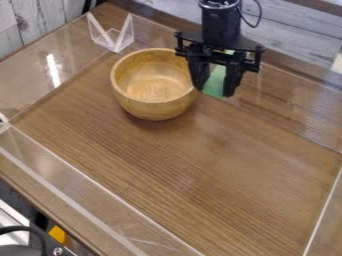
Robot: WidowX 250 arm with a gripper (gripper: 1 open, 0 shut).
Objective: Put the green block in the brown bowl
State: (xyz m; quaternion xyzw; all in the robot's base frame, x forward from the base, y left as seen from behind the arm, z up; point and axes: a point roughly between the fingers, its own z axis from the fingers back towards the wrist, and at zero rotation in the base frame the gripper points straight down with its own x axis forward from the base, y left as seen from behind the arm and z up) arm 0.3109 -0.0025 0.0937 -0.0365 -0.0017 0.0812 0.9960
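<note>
The brown bowl [156,84] sits on the wooden table, left of centre toward the back, and its inside looks bare. My gripper [218,88] hangs just right of the bowl's rim, fingers pointing down. Between the black fingers [198,75] is the green block [219,80], held upright above the table and close to the bowl's right edge. The gripper is shut on the block.
A clear plastic piece [110,31] stands at the back left. Low transparent walls [80,185] run along the table's front and left edges. The wooden table [201,170] spreads toward the front.
</note>
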